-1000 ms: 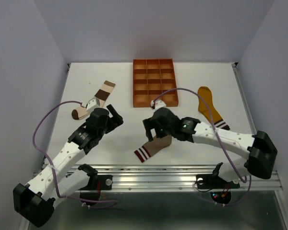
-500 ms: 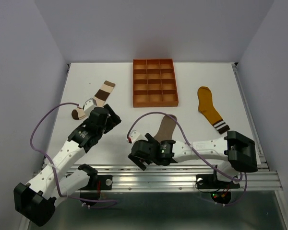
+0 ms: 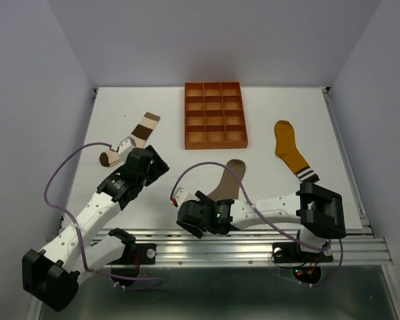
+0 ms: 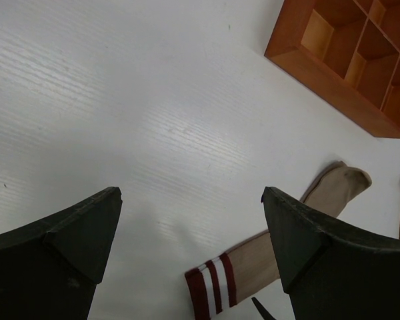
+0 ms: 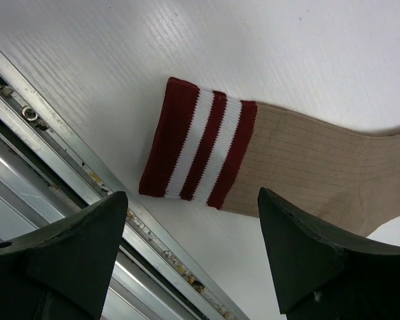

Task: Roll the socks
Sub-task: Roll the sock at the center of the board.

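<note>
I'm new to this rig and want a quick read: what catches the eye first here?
A taupe fabric sock with a maroon-and-white striped cuff lies by the near edge of the white table, the open right gripper poised over that cuff. Behind sits a rigid orange tray of square compartments, with a striped-cuff mustard sock to its right and a brown-cream-white colour-blocked sock to its left.

From above I lose the cuff of the taupe sock (image 3: 230, 177) under the right pincer (image 3: 189, 221); my left wrist view crops the tray (image 4: 347, 63) at one o'clock.
</note>
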Motion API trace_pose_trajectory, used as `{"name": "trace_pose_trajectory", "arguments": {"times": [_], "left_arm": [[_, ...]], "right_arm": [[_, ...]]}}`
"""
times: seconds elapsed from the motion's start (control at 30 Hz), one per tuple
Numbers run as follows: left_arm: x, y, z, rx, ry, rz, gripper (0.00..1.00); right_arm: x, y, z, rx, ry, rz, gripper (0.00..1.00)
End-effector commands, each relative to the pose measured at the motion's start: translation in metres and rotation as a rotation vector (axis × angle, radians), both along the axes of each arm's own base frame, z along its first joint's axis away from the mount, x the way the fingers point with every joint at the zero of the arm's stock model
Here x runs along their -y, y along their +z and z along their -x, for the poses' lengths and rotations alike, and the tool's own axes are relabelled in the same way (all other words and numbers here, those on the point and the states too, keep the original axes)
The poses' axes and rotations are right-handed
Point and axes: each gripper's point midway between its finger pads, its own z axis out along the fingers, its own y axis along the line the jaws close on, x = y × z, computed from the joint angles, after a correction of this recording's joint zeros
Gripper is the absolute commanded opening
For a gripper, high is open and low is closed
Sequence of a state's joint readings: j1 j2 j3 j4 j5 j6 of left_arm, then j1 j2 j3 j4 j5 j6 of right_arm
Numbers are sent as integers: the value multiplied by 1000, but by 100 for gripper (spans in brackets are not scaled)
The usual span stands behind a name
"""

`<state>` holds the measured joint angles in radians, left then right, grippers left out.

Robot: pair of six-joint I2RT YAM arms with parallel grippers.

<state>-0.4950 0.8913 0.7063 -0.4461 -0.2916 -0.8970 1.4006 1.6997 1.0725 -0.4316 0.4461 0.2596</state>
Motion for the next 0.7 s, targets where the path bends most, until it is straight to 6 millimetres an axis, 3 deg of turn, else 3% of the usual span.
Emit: {"name": "trace_pose_trajectory", "arguments": {"times": [0.0,0.17,0.53,0.67], "left_arm": [[-2,-5,-1,-8,14,-3,99],[-2,-8,-2,-22,16,-5,99],[-2,-19,-3,-60,17,-14,99],[-2,-22,-3,-76,18,-16,99]], "right_arm": [[-24,14,-7,44,36,-56,84],[-28,7,-6,38,51,-45,70],[-32,-9,0,6,85,-35,65],[-35,-13,-1,8,93,-31,52]]}}
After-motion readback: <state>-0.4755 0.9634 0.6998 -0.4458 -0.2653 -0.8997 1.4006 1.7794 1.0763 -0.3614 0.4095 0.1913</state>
